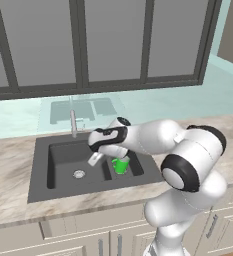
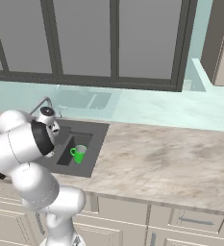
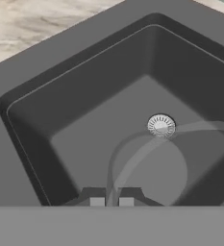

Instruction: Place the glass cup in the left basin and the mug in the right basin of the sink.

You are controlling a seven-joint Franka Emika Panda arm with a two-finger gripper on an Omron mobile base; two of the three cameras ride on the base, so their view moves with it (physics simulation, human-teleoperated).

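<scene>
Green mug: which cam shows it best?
Right base view: the mug sits unblocked in the right basin, handle and pale inside visible. In the left base view the mug is partly hidden by the arm.

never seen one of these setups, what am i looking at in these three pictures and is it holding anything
This is a rendered kitchen with a white robot arm on a driving base. Two pictures come from cameras on the base, behind the arm to its left and right; the third looks along the gripper from the hand. Below is a dark double sink. The green mug sits in the narrower right basin. The gripper hangs over the wider left basin, shut on the wall of the see-through glass cup, seen as a faint ring.
</scene>
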